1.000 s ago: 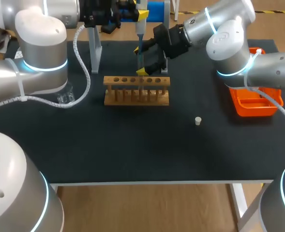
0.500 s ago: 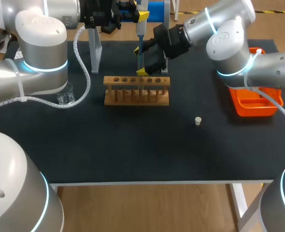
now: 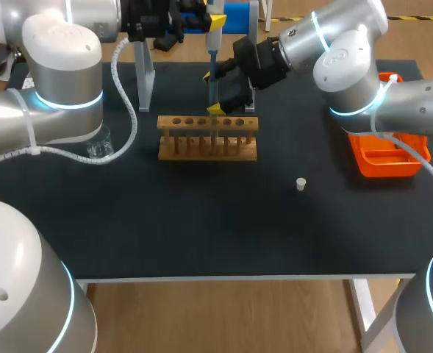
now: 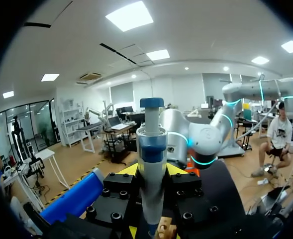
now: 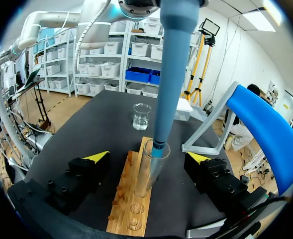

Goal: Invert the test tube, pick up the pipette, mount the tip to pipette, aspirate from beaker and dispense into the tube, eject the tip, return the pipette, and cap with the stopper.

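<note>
My left gripper (image 4: 152, 170) is shut on the blue-grey pipette (image 4: 151, 149) and holds it upright above the wooden rack (image 3: 207, 137). In the right wrist view the pipette (image 5: 168, 74) comes down from above, and its lower end sits in the mouth of a clear test tube (image 5: 147, 174) standing in the rack (image 5: 131, 199). My right gripper (image 5: 148, 159) is open, one yellow-tipped finger on each side of the tube and apart from it. In the head view it (image 3: 213, 92) is just behind the rack. A small white stopper (image 3: 301, 184) lies on the mat to the rack's right.
A glass beaker (image 3: 98, 143) stands left of the rack, and it shows as the beaker (image 5: 142, 116) beyond the rack's far end. An orange tray (image 3: 387, 158) sits at the right edge. The blue-topped pipette stand (image 3: 238, 15) is behind the grippers.
</note>
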### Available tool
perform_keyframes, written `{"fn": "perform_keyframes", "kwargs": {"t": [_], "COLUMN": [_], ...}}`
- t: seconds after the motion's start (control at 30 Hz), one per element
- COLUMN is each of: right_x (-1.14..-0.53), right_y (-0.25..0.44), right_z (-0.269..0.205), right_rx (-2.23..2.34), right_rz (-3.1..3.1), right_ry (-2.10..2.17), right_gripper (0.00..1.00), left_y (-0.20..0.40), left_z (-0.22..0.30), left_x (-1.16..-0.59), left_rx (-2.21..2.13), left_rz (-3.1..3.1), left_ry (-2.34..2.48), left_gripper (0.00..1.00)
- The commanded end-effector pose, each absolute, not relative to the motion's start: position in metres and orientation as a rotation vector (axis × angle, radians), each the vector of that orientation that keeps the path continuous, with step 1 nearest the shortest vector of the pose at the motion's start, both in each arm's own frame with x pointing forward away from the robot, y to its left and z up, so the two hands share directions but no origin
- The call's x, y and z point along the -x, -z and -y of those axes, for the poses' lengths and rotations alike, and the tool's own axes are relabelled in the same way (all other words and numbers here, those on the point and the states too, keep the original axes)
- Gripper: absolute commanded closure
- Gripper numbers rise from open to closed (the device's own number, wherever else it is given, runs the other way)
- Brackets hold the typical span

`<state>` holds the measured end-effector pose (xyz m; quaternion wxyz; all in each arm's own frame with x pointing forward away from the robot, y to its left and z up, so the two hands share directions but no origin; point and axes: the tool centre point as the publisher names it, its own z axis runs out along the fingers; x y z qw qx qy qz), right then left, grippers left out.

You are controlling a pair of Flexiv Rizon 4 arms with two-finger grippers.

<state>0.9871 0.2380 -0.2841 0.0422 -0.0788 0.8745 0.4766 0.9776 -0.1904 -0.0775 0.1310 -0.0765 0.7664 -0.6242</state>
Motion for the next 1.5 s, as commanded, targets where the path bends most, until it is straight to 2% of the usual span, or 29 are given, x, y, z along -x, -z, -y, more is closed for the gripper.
{"fn": "perform_keyframes", "kwargs": {"t": [0.03,1.5], "right_x": [-0.987,-0.987], "right_y": [0.283,0.283], "right_z": [-0.237,-0.237], "right_rx": [0.241,0.241], "right_rz": [-2.679,-2.679], "right_ry": [-1.455,-1.455], "right_gripper": [0.00,0.00], "left_y": [0.078,0.078], "left_z": [0.190,0.193], "left_x": [-0.978,-0.969], "left_rx": [0.223,0.227], "left_rz": [-2.223,-2.219], "left_ry": [1.814,1.815], "left_gripper": [1.00,1.00]}}
